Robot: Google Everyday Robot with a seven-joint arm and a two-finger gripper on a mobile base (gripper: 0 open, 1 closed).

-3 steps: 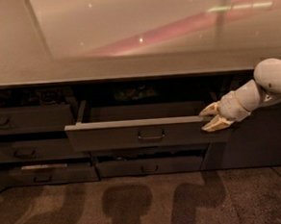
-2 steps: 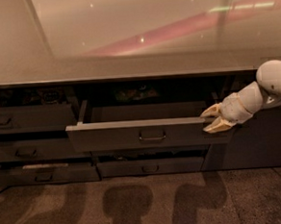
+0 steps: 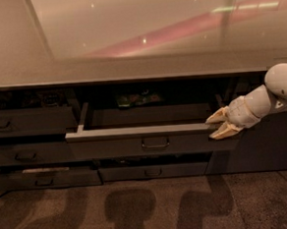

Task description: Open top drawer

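The top drawer [image 3: 135,144] is a wide dark grey drawer under the counter, pulled out toward me, with a small loop handle [image 3: 155,143] at the middle of its flat front. Its grey tray [image 3: 148,116] shows behind the front. My gripper [image 3: 216,124] comes in from the right on a white arm [image 3: 275,90]. Its two cream fingers [image 3: 217,116] sit at the drawer front's right end, one at the top edge and one lower, closed. They hold the drawer front.
A pale glossy countertop [image 3: 138,38] runs across the top. Narrower dark drawer fronts [image 3: 16,123] stack at the left, and low drawers [image 3: 152,171] sit under the open one. Dim objects [image 3: 135,98] lie in the recess behind. Speckled floor [image 3: 140,210] lies in front.
The camera view has not shifted. The drawer stands a little further out than before, and the gripper stays at its right end.
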